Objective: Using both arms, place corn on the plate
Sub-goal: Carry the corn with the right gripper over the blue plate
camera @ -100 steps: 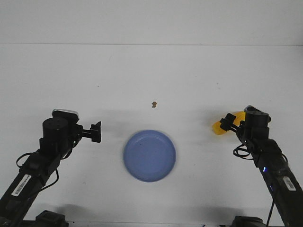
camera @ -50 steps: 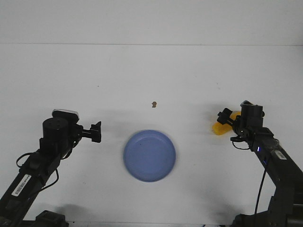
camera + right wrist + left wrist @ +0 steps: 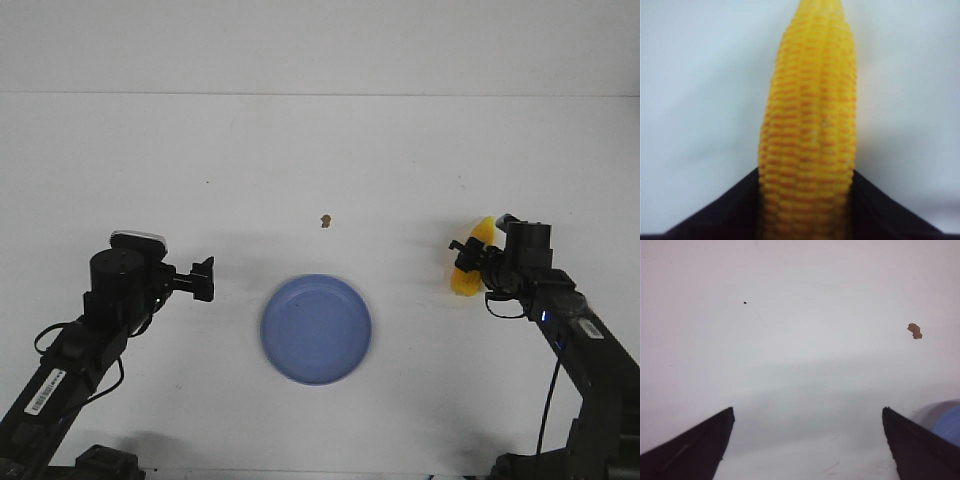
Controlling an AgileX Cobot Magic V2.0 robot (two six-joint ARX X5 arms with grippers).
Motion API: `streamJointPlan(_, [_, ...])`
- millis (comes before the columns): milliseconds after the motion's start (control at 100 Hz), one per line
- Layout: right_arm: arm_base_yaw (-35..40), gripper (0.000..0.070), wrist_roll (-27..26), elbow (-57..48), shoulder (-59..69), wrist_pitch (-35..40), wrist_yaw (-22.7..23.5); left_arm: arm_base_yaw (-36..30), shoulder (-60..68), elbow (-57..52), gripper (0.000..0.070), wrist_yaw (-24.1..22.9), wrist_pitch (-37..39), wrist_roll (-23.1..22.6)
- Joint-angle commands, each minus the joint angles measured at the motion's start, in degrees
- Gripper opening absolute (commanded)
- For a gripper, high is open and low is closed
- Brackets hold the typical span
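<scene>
On the white desk, the blue plate is seen centred between the arms, the left gripper is held with jaws spread wide and empty, and the corn is clamped by the right gripper well right of the plate.

We count one corn on the right, one blue plate near the middle, two black arms (one left, one right), and one tiny brown speck farther back on the one white table.
</scene>
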State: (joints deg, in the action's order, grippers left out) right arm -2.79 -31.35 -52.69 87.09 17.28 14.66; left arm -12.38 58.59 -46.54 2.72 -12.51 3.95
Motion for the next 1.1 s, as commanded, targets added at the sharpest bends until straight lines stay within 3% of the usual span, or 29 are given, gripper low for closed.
streamJointPlan(0, [2.64, 0.0210, 2.58, -1.55, -3.34, -0.22, 2.27, 0.00, 0.26, -0.37, 0.0602, -0.17, 0.20, 0.00])
streamJointPlan(240, [19.15, 0.0210, 3.96, -1.73, -9.49, 3.72, 3.08, 0.00, 0.26, -0.37, 0.0602, -0.17, 0.22, 0.02])
streamJointPlan(420, [33.33, 0.0212, 2.60, -1.73, -7.06, 4.81, -3.37, 0.00, 0.26, -0.37, 0.0602, -0.17, 0.20, 0.02])
streamJointPlan(580, [40.41, 0.0226, 2.36, -1.73, -4.33, 4.02, -6.71, 0.00, 0.26, -0.37, 0.0602, -0.17, 0.20, 0.02])
streamJointPlan(810, [44.24, 0.0329, 2.23, -1.73, -1.25, 2.25, -7.30, 0.00, 0.26, -0.37, 0.0602, -0.17, 0.17, 0.02])
streamJointPlan(980, [44.76, 0.0540, 2.27, -1.73, -0.72, 1.99, -7.39, 0.00, 0.26, -0.37, 0.0602, -0.17, 0.17, 0.02])
streamJointPlan(1090, [44.83, 0.0546, 2.21, -1.77, -0.81, 1.33, -7.41, 0.00, 0.24, -0.37, 0.0602, -0.17, 0.17, 0.00])
